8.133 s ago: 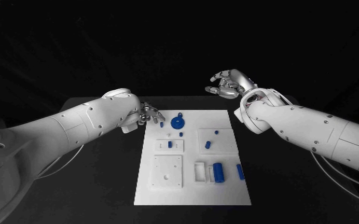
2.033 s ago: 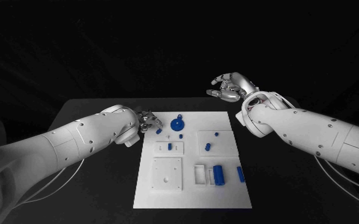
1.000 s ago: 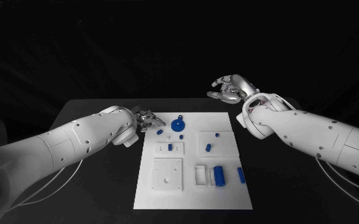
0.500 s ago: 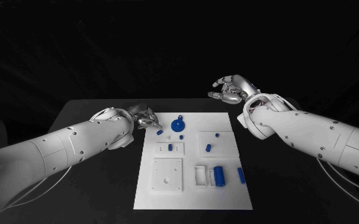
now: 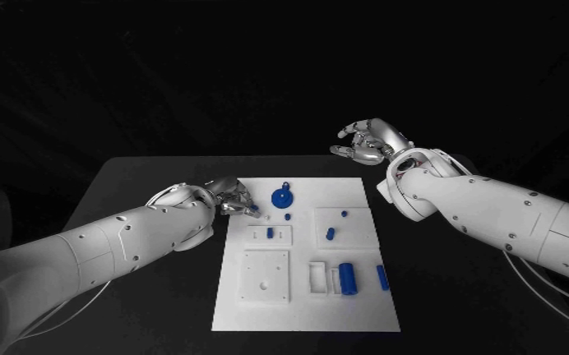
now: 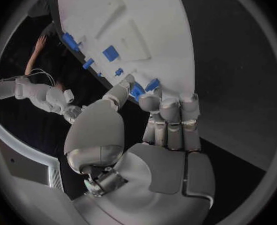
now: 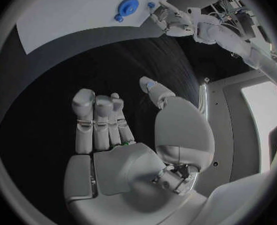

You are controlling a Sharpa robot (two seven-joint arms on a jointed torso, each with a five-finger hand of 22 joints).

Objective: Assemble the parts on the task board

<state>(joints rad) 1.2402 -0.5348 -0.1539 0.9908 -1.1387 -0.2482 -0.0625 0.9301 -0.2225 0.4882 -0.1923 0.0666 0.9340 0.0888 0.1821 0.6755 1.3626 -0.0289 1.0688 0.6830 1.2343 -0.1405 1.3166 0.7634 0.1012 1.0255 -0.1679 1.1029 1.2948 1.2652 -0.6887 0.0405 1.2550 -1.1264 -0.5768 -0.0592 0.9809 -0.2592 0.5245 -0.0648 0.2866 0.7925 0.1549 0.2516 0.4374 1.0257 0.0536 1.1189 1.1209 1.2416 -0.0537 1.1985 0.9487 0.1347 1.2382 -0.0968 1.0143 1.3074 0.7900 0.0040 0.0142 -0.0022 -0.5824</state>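
Observation:
The white task board point(image 5: 306, 297) lies in the middle of the black table. My left hand point(image 5: 231, 195) is low at the board's far left edge. In the left wrist view its fingertips point(image 6: 161, 104) and thumb close round a small blue part point(image 6: 145, 88) lying on the board point(image 6: 132, 15). My right hand point(image 5: 370, 141) hangs raised beyond the board's far right corner, fingers loosely curled, holding nothing point(image 7: 107, 130). A blue round disc point(image 5: 282, 199) lies just right of my left hand.
Small blue pegs point(image 5: 330, 229) stand in white blocks mid-board. A blue cylinder point(image 5: 346, 274) and a blue bar point(image 5: 381, 275) lie near the right side beside a white frame point(image 5: 316, 274). A white square plate point(image 5: 265, 274) sits at the near left.
My left hand has slid in onto the small blue part at the board's far left edge. My right hand has barely moved.

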